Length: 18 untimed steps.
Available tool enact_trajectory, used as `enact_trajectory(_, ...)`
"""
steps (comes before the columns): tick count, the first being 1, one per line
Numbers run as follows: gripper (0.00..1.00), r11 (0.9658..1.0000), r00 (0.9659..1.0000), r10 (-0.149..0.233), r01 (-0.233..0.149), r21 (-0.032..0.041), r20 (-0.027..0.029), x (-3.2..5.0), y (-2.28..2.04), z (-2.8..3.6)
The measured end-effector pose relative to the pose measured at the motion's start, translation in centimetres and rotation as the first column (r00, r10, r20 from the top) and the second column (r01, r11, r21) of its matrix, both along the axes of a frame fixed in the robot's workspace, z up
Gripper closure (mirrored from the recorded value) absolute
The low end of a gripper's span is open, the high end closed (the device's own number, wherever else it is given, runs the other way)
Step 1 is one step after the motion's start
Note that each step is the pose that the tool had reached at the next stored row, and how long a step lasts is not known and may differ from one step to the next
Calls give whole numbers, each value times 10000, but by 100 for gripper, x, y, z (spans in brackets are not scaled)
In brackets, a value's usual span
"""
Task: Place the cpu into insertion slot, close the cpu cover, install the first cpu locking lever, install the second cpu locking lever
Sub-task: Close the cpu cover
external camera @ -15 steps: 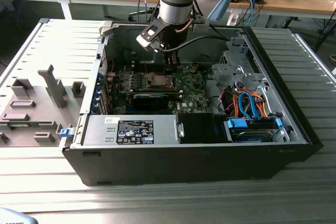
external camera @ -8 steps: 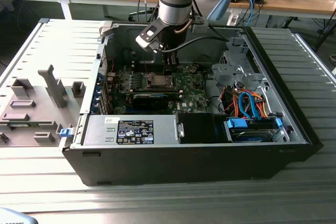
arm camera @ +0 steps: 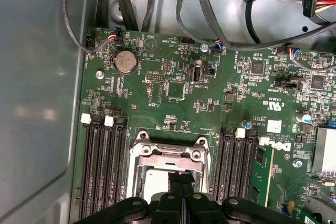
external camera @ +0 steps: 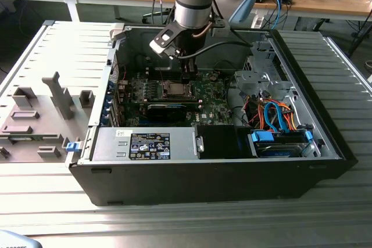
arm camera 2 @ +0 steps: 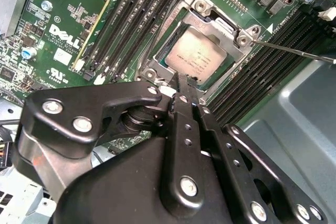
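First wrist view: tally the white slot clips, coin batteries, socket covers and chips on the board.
white slot clips: 4
coin battery: 1
metal cover: 1
chips: 3
Total: 9

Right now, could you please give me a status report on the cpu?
Pincer shut, at insertion slot edge; cpu seated, cpu cover down over it; one lever rod sticking out sideways.
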<state>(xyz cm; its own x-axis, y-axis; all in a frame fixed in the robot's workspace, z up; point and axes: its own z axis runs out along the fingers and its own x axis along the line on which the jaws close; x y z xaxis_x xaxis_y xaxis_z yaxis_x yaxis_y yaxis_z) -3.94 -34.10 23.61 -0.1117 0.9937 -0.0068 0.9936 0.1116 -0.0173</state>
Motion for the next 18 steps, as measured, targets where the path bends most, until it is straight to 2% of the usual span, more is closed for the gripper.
enact_trajectory(18,89,10000,10000,0,0,1,1,-24,0,-33)
